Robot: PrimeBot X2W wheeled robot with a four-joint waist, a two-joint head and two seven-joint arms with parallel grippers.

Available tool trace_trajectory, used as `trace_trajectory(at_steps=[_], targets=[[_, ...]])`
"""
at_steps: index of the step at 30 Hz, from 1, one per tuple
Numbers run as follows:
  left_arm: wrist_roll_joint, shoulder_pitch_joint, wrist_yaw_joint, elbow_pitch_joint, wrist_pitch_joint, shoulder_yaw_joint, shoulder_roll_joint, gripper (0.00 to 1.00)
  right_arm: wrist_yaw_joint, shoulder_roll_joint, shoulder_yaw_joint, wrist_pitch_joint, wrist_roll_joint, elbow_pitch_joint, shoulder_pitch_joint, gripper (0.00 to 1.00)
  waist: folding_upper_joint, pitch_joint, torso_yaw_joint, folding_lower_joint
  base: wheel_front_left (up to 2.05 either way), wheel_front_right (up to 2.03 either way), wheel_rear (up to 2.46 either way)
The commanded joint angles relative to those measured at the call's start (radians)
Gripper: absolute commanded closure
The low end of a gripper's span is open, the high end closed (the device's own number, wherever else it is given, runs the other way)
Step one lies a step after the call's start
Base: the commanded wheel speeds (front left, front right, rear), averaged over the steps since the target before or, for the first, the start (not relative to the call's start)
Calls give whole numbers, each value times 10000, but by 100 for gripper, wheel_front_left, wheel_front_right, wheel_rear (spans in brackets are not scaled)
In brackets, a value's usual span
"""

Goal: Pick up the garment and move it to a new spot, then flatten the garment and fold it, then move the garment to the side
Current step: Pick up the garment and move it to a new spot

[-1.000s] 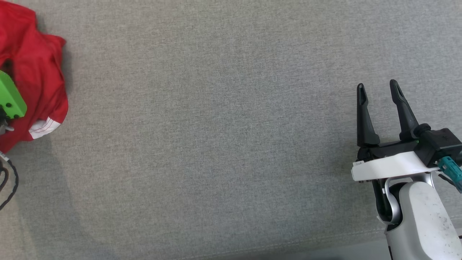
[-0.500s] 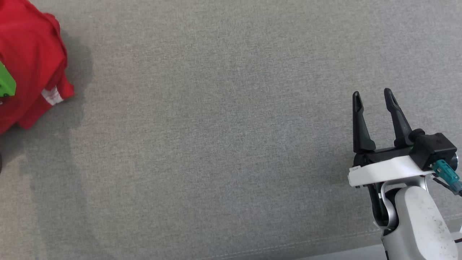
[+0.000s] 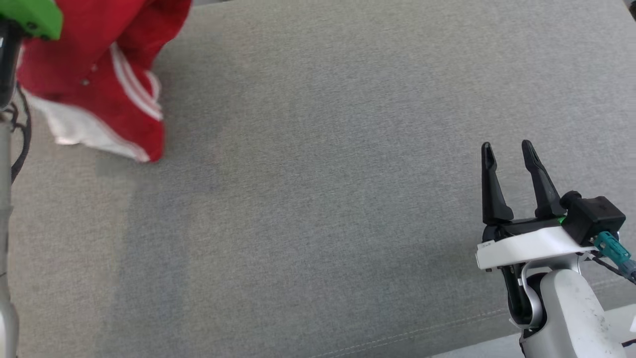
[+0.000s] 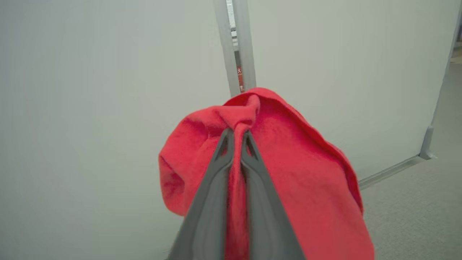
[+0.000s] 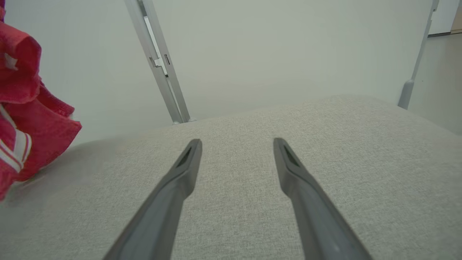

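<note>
Left wrist view has the garment [image 4: 306, 173], one red piece, pinched between the left claw's [image 4: 236, 135] fingers, which are closed almost to touching with a fold of cloth squeezed between them. The rest of the cloth bulges above and to the side of the tips and drops out of frame.

From the head view the garment [image 3: 99, 74] hangs in a bunch over the surface's far left corner. Its white stripes and pale hem are at the low end, pointing toward the middle. Its long axis runs down from the grip, slanting a little rightward. Whether the hem touches the surface [image 3: 318, 209] I cannot tell; the right wrist view shows the cloth [image 5: 36, 137] very low over it, with a shadow beneath.

The right claw [image 3: 507, 145] sits by the near right edge, fingers fully parted and holding nothing. The garment lies to its left and farther back, well apart, with bare grey surface between them. The left arm is plainly the nearer one, since it carries the piece.

I judge the step to be the carry to a new spot. That spot is likely the open middle, rightward of the left claw.

Count: one garment, two claws, one green fitting [image 3: 30, 17] and one dark cable [image 3: 22, 134] on the left arm, one metal post [image 4: 236, 47] behind.
</note>
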Motion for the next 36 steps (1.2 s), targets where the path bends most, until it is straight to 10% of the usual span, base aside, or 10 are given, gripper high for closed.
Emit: trace_trajectory(at_steps=[1, 14, 33, 34, 36], targets=[[28, -339, 48, -369, 87, -102, -170, 100, -3, -6, 14, -33, 93, 3, 136, 0, 0, -226, -473, 0, 0, 0, 0], [-293, -1494, -51, -1258, 586, -1716, -2209, 100, -3, -3, 162, -34, 760, 63, 130, 0, 0, -165, -1880, 0, 0, 0, 0], [-1164, 4124, 297, 988, -1424, -2456, -2795, 100, -3, -7, 253, -34, 997, 99, 171, 0, 0, -192, -1884, 0, 0, 0, 0], [-1111, 4235, 254, 1086, -1601, -2551, -2841, 19, -3, -7, 258, -34, 959, 122, 201, 0, 0, -240, -1838, 0, 0, 0, 0], [-985, 4303, 215, 1201, -1939, -2683, -2896, 0, -3, -5, 292, -34, 904, 155, 253, 0, 0, -340, -1760, 0, 0, 0, 0]])
